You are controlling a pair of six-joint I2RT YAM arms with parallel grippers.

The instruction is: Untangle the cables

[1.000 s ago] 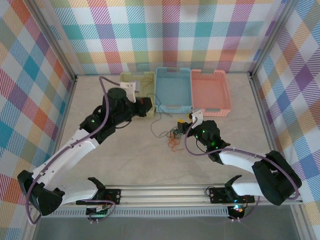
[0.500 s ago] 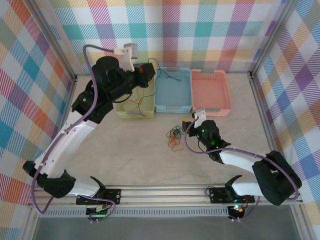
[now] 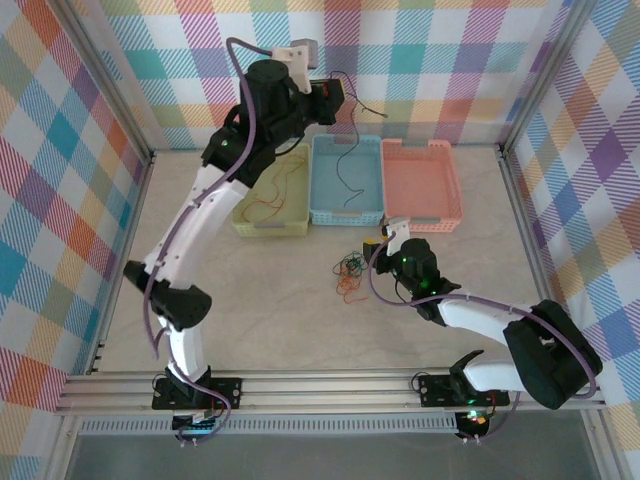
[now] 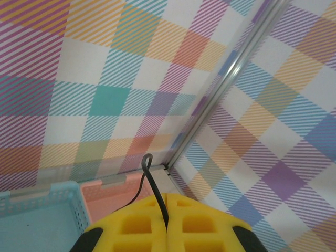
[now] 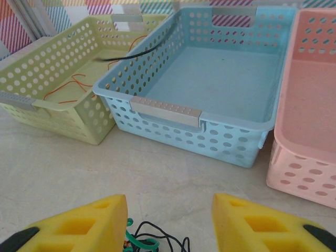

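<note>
- Plaid walls in pastel checks close in a pale beige surface (image 3: pixel 260 300).
- Near its middle, a tangle of cables (image 3: pixel 349 272) lies on the surface, with orange, black and green strands knotted together.
- 1 black cable (image 4: pixel 156 191) is apart from that tangle. It hangs from high up and trails down over the blue basket (image 3: pixel 345 216).
- In the right wrist view, a black strand runs across the rims where the blue basket meets the yellow-green basket (image 3: pixel 272 229).
- An orange cable (image 5: pixel 73 86) lies loose on the floor of the yellow-green basket.
- The left fingers (image 4: pixel 157 231) are pressed together on the black cable. They are raised high against the back wall, at 12 o'clock from the tangle.
- The right fingers (image 5: pixel 86 223) stand apart, low over the surface, at 2 o'clock from the tangle and near it. The strands lie just beside 1 yellow pad.
- 3 baskets sit touching in a row toward the back:
  - yellow-green at 10 o'clock from the tangle
  - blue at 12 o'clock
  - the pink basket (image 3: pixel 421 223) at 1 o'clock
</note>
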